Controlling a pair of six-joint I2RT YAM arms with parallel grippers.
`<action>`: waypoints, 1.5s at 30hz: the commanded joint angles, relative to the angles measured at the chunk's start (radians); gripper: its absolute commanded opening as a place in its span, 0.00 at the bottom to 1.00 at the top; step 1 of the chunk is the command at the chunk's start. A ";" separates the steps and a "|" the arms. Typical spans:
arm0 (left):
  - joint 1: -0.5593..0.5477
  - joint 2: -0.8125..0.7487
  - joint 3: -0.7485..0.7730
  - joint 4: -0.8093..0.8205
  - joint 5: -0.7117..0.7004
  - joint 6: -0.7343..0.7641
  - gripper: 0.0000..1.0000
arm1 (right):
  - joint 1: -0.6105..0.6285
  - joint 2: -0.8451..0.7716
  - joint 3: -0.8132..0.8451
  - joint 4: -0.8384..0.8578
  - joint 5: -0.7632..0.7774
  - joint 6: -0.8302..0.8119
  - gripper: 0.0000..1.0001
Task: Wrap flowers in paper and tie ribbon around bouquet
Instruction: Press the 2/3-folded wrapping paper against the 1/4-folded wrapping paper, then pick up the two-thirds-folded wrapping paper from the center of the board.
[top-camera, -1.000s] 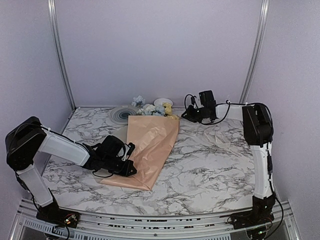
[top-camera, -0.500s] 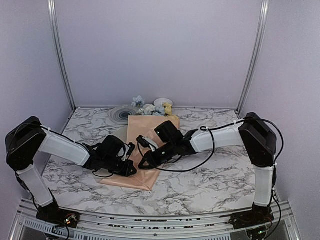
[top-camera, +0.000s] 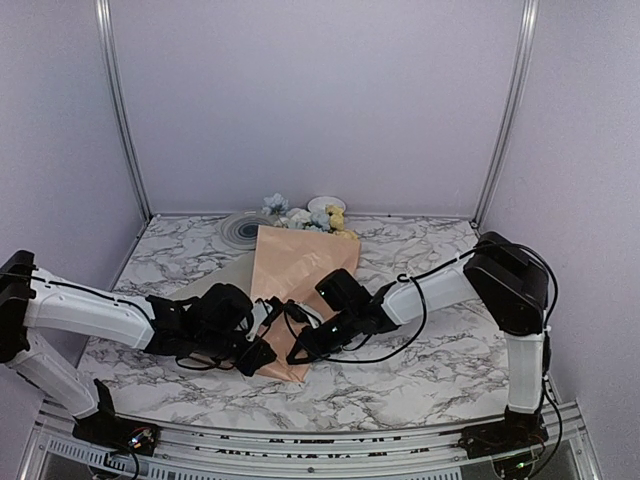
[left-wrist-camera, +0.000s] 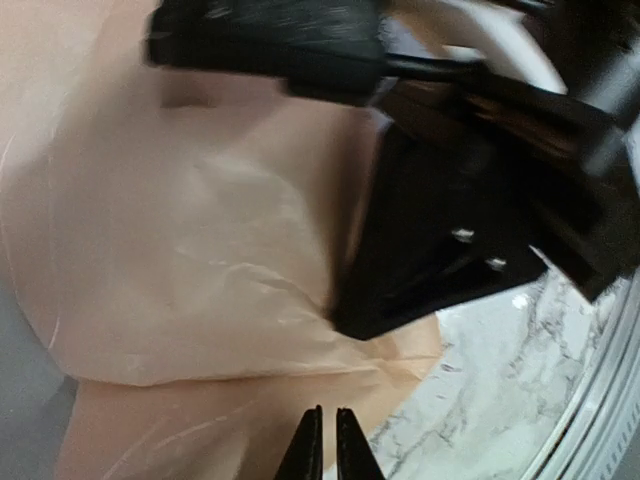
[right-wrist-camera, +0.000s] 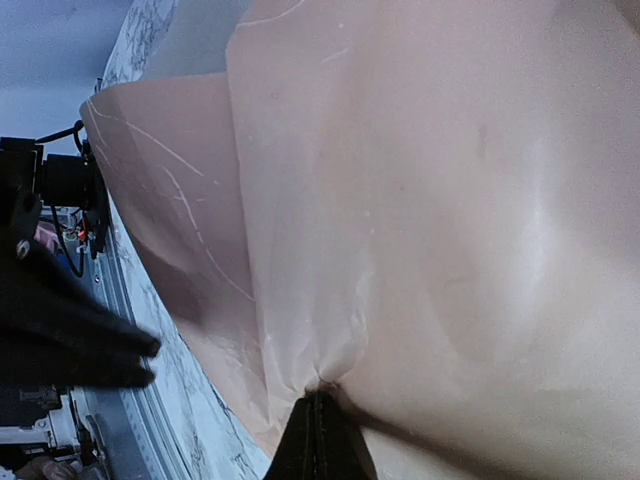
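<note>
The peach paper (top-camera: 300, 270) lies folded over the flowers (top-camera: 318, 217), whose blue, white and yellow blooms stick out at its far end. My right gripper (top-camera: 298, 354) is at the paper's near end and shut on it; in the right wrist view the paper (right-wrist-camera: 450, 200) puckers into the closed tips of the right gripper (right-wrist-camera: 320, 392). My left gripper (top-camera: 262, 352) sits just left of it. In the left wrist view the left gripper (left-wrist-camera: 325, 415) has its jaws almost touching, nothing visibly between them, over the paper (left-wrist-camera: 180, 250). No ribbon shows in any view.
A grey spiral-patterned disc (top-camera: 245, 228) and a small white bowl (top-camera: 325, 203) sit by the back wall near the blooms. The marble table (top-camera: 430, 340) has metal frame posts at its back corners. The two grippers are very close together at the paper's near tip.
The right arm swung from the table's back right to the paper's near end and shut on it. The left arm rose a little and shifted slightly toward the front edge.
</note>
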 joint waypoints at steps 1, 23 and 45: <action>-0.055 -0.045 0.025 -0.097 -0.069 0.097 0.06 | -0.002 0.059 -0.001 -0.105 0.092 -0.005 0.02; -0.011 -0.094 -0.287 -0.270 -0.078 -0.371 0.00 | -0.002 0.053 -0.026 -0.106 0.091 -0.013 0.02; 0.288 -0.754 -0.445 -0.337 -0.068 -0.725 0.56 | -0.002 0.027 -0.031 -0.117 0.107 -0.033 0.02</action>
